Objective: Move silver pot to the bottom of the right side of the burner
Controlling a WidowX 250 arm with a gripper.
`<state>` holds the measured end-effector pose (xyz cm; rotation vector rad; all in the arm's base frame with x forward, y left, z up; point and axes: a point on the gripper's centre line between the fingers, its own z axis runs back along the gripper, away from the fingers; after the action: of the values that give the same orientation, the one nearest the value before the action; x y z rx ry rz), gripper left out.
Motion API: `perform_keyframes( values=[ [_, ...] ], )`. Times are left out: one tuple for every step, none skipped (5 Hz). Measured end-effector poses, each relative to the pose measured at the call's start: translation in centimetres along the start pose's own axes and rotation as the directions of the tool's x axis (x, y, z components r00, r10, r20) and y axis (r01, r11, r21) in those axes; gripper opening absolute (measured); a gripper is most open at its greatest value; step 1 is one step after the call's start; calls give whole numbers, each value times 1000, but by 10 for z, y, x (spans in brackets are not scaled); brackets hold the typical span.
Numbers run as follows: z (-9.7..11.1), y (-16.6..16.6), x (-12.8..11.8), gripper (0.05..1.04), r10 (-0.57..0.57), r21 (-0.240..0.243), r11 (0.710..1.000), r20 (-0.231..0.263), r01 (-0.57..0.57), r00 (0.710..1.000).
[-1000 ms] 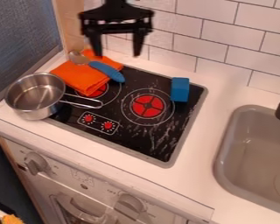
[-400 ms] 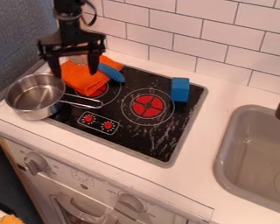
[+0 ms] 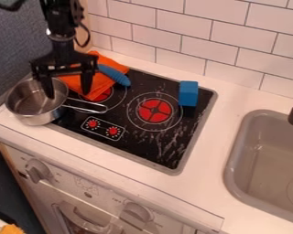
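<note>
White tiles (image 3: 179,27) run along the back, a pale counter (image 3: 201,189) spreads below them, and the black stovetop (image 3: 139,148) is set into it, with the grey sink (image 3: 233,157) off to the right. On the fixed camera, then, here's the play: silver pot (image 3: 31,117) at the stovetop's left edge, upright, its wire handle (image 3: 105,109) pointing right across the dark glass. An orange cloth (image 3: 95,85) and a blue utensil handle (image 3: 114,75) lie just behind, and a blue block (image 3: 188,93) sits at the back right.

And the gripper (image 3: 68,95) is right over the pot's handle side, its two fingers spread wide, nothing between them that looks gripped! The job looks like a rim grab. Best done straight down, one finger inside the wall, one outside, low enough for a firm bite before closing. Careful with that handle: a finger landing on the wires could tip the pot or knock it round. Then a level lift, high enough to clear the glass, and a swing to the front right, below the right burner (image 3: 154,111).

So where's the pot from the claw? Below it and mostly to its left, the near-handle rim lined up between the fingertips. Whether metal touches finger, I can't tell.
</note>
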<state>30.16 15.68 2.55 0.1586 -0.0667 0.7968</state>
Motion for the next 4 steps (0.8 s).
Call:
perform_keyframes(
  values=[
    [-6, 2, 1, 953, -5, 22, 1000, 1, 5, 1000],
    [-13, 5, -3, 652, -8, 43, 999, -9, 8, 1000],
    [-15, 6, -4, 332, -10, 51, 999, -4, 10, 1000],
    [-14, 5, -5, 145, -4, 53, 999, -9, 4, 1000]
  ],
)
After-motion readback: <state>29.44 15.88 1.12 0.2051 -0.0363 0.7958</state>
